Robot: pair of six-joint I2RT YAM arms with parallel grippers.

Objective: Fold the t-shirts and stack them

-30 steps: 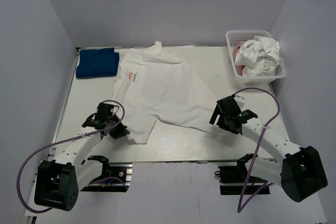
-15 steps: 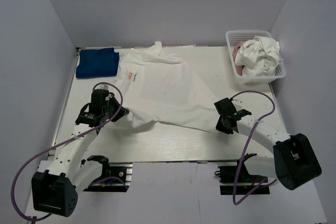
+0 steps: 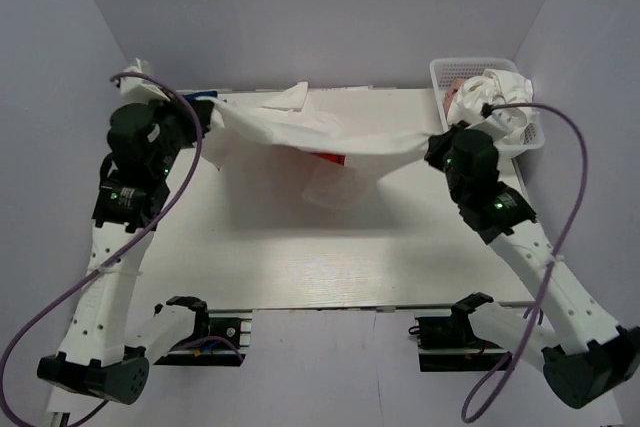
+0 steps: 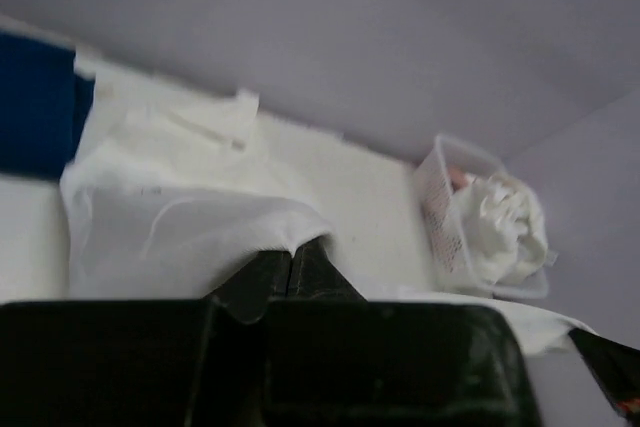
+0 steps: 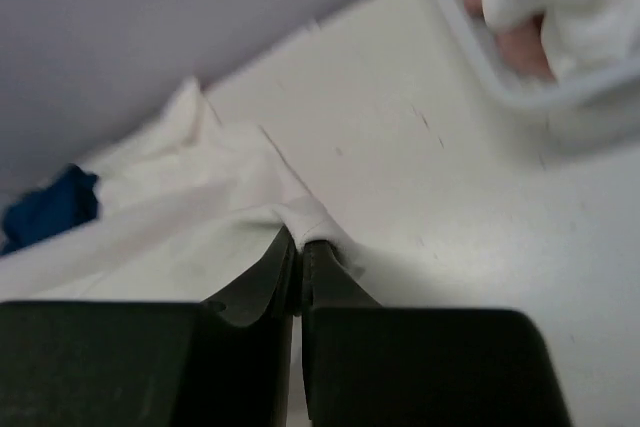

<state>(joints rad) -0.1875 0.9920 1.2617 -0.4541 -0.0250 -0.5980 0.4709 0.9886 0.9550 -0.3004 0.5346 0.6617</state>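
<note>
The white t-shirt with the red print (image 3: pixel 325 142) hangs stretched above the table between both raised arms, its lower part drooping with the red print (image 3: pixel 327 157) showing through. My left gripper (image 3: pixel 205 115) is shut on its left edge (image 4: pixel 200 232). My right gripper (image 3: pixel 437 145) is shut on its right edge (image 5: pixel 305 219). A folded dark blue t-shirt (image 4: pixel 35 107) lies at the back left of the table, mostly hidden by the left arm in the top view. Another white t-shirt (image 3: pixel 500 102) and a pink one (image 3: pixel 452 97) sit crumpled in the basket.
The white mesh basket (image 3: pixel 445 72) stands at the back right corner against the wall. Grey walls close in the table on three sides. The left arm's purple cable (image 3: pixel 60 297) loops down the left side, the right arm's cable (image 3: pixel 560 197) down the right side.
Both arms have risen and swung toward the back, lifting the white shirt off the table and stretching it. The right gripper shut on the shirt's right edge.
</note>
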